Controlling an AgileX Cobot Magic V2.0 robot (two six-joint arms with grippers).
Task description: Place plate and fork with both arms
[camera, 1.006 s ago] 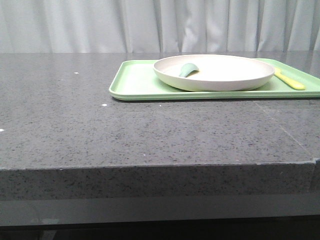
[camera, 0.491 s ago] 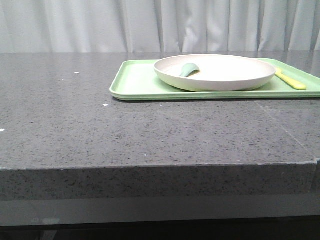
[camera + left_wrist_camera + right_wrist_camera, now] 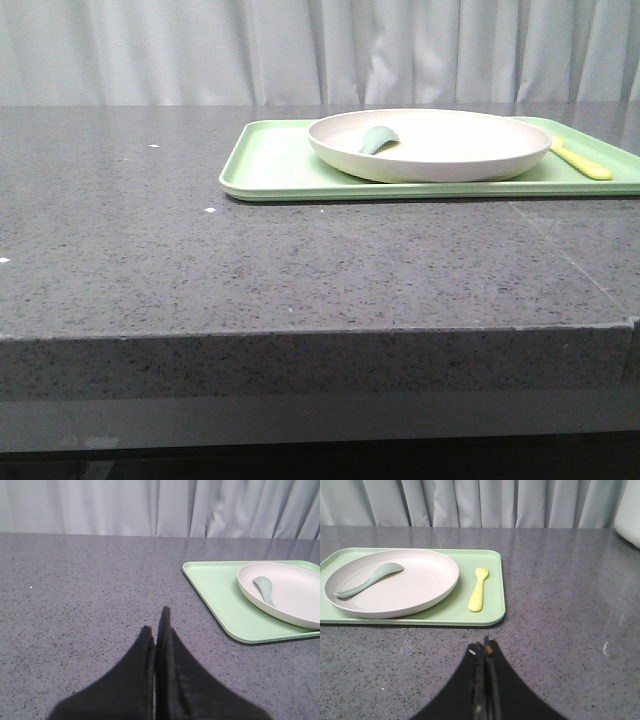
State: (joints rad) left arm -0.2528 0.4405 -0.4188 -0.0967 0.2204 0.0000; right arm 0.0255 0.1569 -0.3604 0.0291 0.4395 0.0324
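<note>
The cream-white plate (image 3: 430,143) sits on a light-green tray (image 3: 270,165) at the table's back right; it also shows in the left wrist view (image 3: 287,590) and the right wrist view (image 3: 410,587). A sage-green spoon (image 3: 377,139) lies in the plate. The pale-yellow fork (image 3: 580,160) lies on the tray right of the plate, seen whole in the right wrist view (image 3: 478,589). My left gripper (image 3: 156,625) is shut and empty over bare table, left of the tray. My right gripper (image 3: 485,647) is shut and empty, just short of the tray's near edge. Neither gripper shows in the front view.
The grey speckled table (image 3: 250,270) has its front edge close to the camera. A white curtain (image 3: 300,50) hangs behind. A white object (image 3: 629,510) stands at the far right of the table in the right wrist view.
</note>
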